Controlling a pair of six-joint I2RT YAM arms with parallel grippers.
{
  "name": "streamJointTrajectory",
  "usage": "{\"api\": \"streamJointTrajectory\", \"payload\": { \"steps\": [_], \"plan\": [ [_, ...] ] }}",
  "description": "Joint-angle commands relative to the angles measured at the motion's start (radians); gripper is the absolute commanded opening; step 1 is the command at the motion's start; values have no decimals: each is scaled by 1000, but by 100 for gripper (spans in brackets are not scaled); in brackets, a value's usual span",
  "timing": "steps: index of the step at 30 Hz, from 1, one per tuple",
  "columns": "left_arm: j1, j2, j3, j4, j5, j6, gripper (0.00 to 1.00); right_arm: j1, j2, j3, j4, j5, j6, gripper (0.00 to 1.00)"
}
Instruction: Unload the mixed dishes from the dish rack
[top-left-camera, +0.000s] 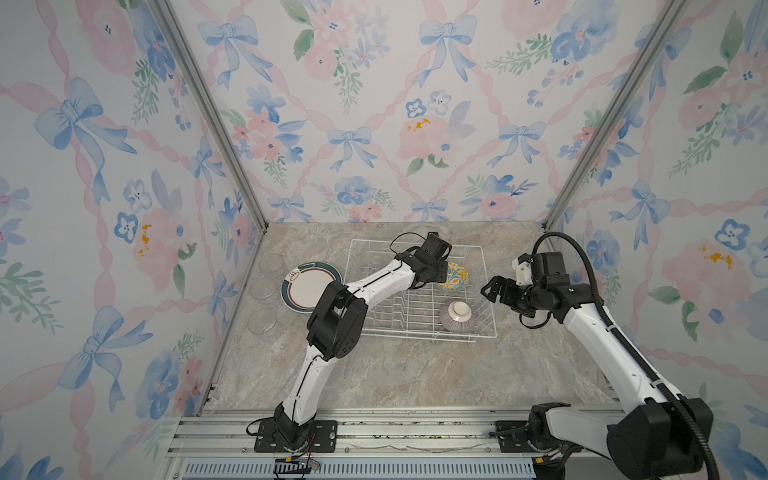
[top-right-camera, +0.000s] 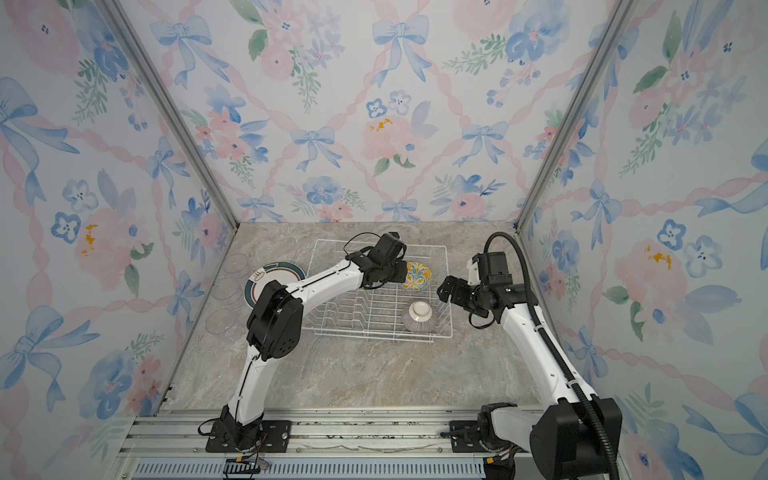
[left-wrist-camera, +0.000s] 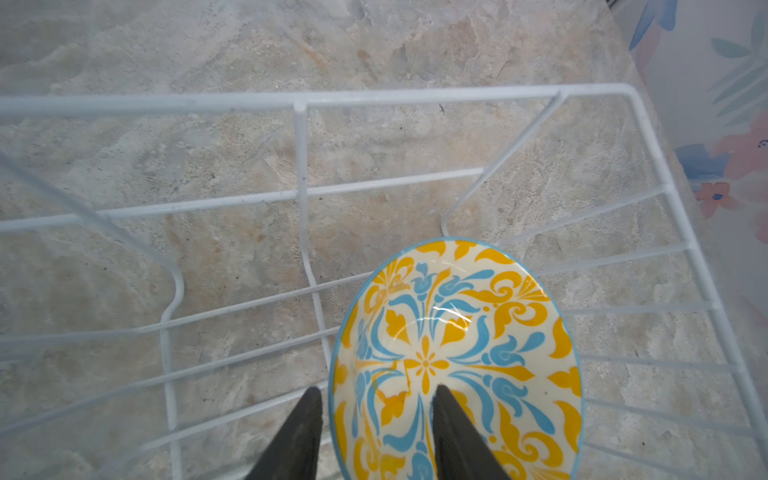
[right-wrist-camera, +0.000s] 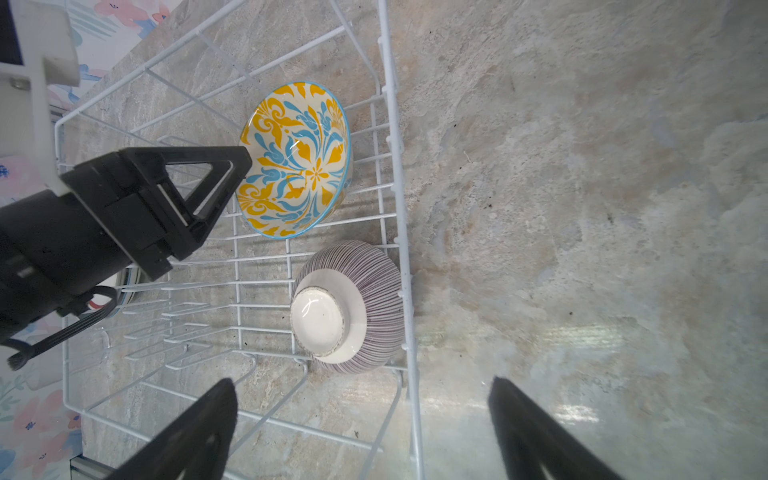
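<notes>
The marbled stone-look tabletop (top-left-camera: 395, 374) lay bare in front, beige and grey. On it sat the dish rack (top-left-camera: 415, 316) (top-right-camera: 365, 316), a white wire basket with flared sides and rows of upright prongs.

Only two dishes were in the rack, both at its right end. In the near right corner the purplish striped bowl (top-left-camera: 457, 316) (top-right-camera: 419, 316) (right-wrist-camera: 353, 307) stood upside down – fine ribbed lines ran down its rounded wall, and its glossy white foot ring faced up. Behind it the yellow-blue patterned bowl (top-left-camera: 455, 276) (top-right-camera: 417, 276) (right-wrist-camera: 297, 160) stood tilted on its edge, so its glazed floral inside showed.

The left gripper (left-wrist-camera: 376, 390) reached across the rack to that bowl. Its black tapered fingers (left-wrist-camera: 299, 432) stood apart on either side of the blue rim, one outside and one inside, with a gap showing at the outer one. They were open, not clamped.

The right gripper (right-wrist-camera: 363, 381) (top-left-camera: 490, 291) hung over the rack's right rim near the striped bowl. Its fingers were spread wide, with nothing between them.

Left of the rack, flat on the tabletop, lay a round ceramic plate (top-left-camera: 307, 286) with a teal-brown rim. Beyond it, three clear glass cups (top-left-camera: 262, 322) stood in a row along the left wall – thin, round and nearly lost against the stone.
</notes>
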Motion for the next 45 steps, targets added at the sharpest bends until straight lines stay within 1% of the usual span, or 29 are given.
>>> {"api": "streamJointTrajectory", "payload": {
  "steps": [1,6,9,15,24,26,27,29,30,32,39,45],
  "plan": [
    [11,50,34,-20,-7,13,44,-13,-31,-15,-25,20,-16,97],
    [16,82,60,-20,5,10,38,-20,-46,-22,-30,21,-17,97],
    [17,94,76,-20,4,12,30,-21,-52,-25,-31,23,-17,96],
    [31,105,81,-20,0,35,28,-28,-67,-26,-43,23,-23,97],
    [30,143,114,-20,56,34,25,-40,-87,-36,-48,18,-25,97],
    [28,151,120,-20,63,31,21,-42,-92,-40,-46,19,-26,97],
    [28,153,122,-20,65,28,18,-42,-93,-40,-48,18,-25,97],
    [28,156,127,-20,68,25,6,-43,-97,-43,-50,18,-25,96],
    [28,154,130,-20,66,26,2,-42,-98,-44,-50,18,-25,97],
    [28,147,136,-20,60,30,0,-42,-101,-47,-50,20,-23,97],
    [36,94,142,-19,45,46,0,-43,-126,-56,-51,21,-19,97],
    [52,-38,101,-20,47,66,0,-42,-146,-68,-41,18,-13,96]
  ]
}}
